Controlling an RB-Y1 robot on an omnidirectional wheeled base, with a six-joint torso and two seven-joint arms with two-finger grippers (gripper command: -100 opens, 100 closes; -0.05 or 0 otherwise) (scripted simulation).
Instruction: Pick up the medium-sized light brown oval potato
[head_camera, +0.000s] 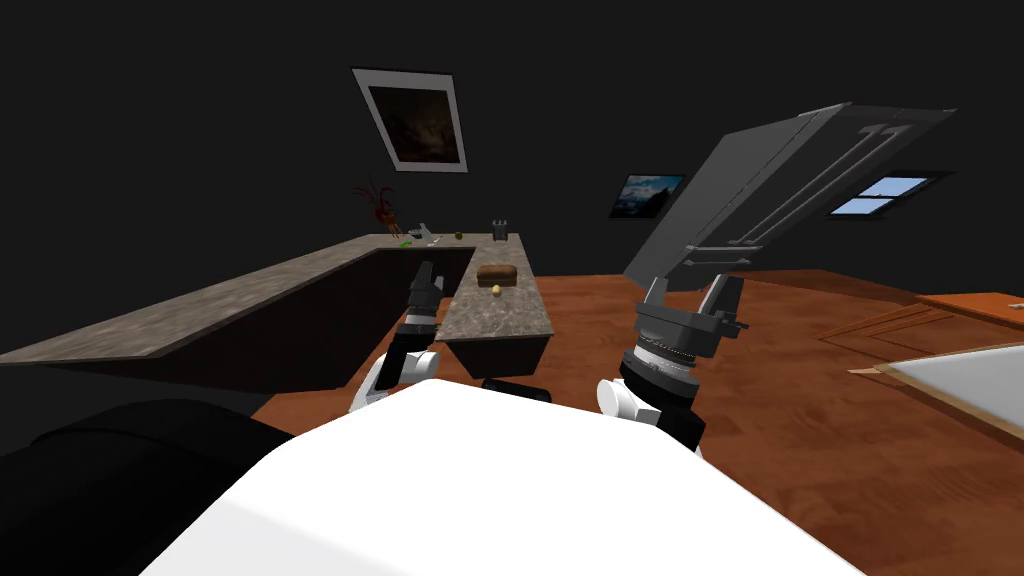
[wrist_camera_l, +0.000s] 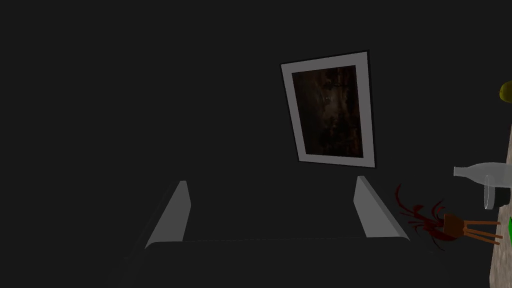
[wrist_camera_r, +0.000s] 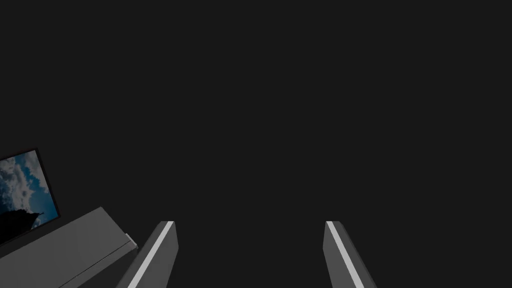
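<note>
The left tool (head_camera: 427, 272) hung open and empty, short of the brown loaf (head_camera: 497, 275); the right tool (head_camera: 690, 284), also open, was well away from the loaf. The potato (head_camera: 495, 290) lay on my side of the loaf, on the speckled, stone-like table (head_camera: 505, 322). Small, oval and pale tan, it was probably firm, light and prone to rolling, so I would grip across its narrow middle.

Speckled stone worktop (head_camera: 300, 280), U-shaped, on a dark base. On its right leg lies a brown loaf (head_camera: 497, 275). At the far end are a red-leaved plant (head_camera: 378, 205) on a brown stand, a clear bottle (wrist_camera_l: 477, 172) near it, a small green item (head_camera: 405, 243) and a dark boxy item (head_camera: 501, 229). The dark wall carries a grey-framed picture (head_camera: 415, 122) and a sky picture (head_camera: 648, 194). A grey refrigerator (head_camera: 790, 190) stands on the wooden floor (head_camera: 800, 430).
</note>
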